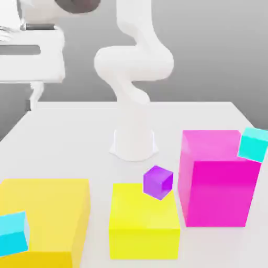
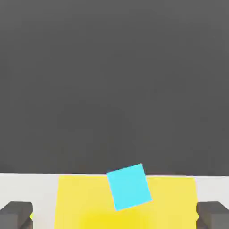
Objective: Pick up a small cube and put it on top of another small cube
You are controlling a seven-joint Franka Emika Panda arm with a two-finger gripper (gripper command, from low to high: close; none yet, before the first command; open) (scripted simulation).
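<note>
While its end effector (image 2: 114,214) stands fully open and empty, the white robot arm (image 1: 133,68) hangs above a small cyan cube (image 2: 129,186) resting on a large yellow block (image 2: 80,197) on the white tabletop (image 1: 68,141). Rigid and probably light, the cube has no long axis; it sits rotated against the block's edges, so 2 opposite flat faces look the safest grip.

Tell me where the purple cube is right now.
In the exterior view, the purple cube sits tilted at the back right corner of the middle yellow block, just left of the magenta block.
</note>
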